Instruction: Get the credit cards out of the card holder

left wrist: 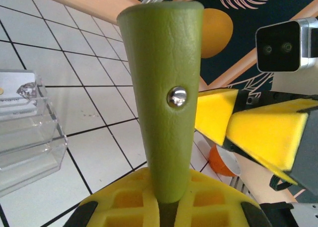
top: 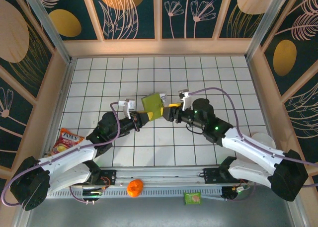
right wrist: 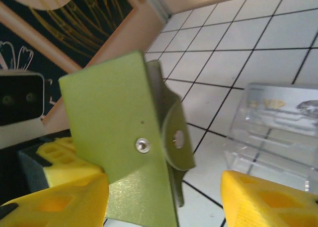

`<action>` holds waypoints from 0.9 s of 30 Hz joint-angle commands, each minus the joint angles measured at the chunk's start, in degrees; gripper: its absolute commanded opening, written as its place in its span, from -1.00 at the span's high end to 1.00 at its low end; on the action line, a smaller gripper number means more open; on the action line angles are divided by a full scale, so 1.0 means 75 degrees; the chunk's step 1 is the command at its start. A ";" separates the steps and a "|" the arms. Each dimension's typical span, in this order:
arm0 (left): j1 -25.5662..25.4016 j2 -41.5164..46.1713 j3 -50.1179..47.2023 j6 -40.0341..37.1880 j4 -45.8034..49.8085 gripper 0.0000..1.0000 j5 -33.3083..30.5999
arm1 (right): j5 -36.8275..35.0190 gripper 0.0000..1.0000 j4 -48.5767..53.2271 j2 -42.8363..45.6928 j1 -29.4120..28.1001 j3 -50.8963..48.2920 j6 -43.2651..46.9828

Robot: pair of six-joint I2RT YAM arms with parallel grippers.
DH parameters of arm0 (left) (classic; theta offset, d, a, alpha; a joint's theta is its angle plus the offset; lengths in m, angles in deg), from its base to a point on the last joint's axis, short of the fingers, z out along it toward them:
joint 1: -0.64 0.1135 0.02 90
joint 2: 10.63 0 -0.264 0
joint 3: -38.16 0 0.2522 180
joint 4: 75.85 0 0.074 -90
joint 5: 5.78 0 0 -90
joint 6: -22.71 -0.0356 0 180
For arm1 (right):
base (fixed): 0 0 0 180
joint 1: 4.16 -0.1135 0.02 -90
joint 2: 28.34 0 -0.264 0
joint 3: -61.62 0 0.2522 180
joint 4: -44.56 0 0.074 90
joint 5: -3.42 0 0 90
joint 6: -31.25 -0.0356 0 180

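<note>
Holding the card holder (top: pixel 153 103) aloft over the tabletop (top: pixel 99 78) at the centre of the overhead frame, my left hand (top: pixel 143 117) is clamped on its lower edge. In the left wrist view the yellow-green cover rises edge-on from between the yellow fingers, with a metal snap stud (left wrist: pixel 177 97) at mid-height. My right hand (top: pixel 167 111) meets it from the right of the frame, jaws apart and straddling the holder. In the right wrist view one pad sits lower left and the other lower right, neither pressing on it as far as I can judge.

The holder looks light and thin, its grained skin firm enough to stand upright yet likely to flex at the fold. A rounded flap (right wrist: pixel 175 137) gapes slightly from the main panel. Whether the credit cards sit inside I cannot tell from these angles. They should be stiff, slick and thin, so I judge the best hold is a pinch across a card's exposed short edge, pulling along the pocket. A clear stand (right wrist: pixel 278 132) rests on the tabletop beyond.
</note>
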State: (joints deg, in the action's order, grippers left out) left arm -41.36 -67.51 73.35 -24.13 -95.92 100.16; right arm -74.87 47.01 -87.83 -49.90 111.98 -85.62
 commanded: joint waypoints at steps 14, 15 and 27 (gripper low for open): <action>0.0022 0.0073 -0.0127 0.0117 -0.0989 1.00 0.0537 | -0.0202 0.27 -0.0613 -0.0035 0.0389 0.0045 -0.0203; 0.0023 0.0073 -0.0136 0.0134 -0.1035 1.00 0.0563 | -0.0158 0.30 -0.0581 -0.0084 0.0394 0.0053 -0.0202; 0.0022 -0.0094 -0.0159 0.0352 -0.1266 1.00 0.0698 | 0.0522 0.71 -0.1168 -0.0282 0.0357 -0.0099 -0.0448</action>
State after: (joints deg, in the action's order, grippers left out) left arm -41.27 -68.41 72.48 -22.45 -101.47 103.99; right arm -74.00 42.20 -89.71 -47.01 111.93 -88.05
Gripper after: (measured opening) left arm 0.054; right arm 0.178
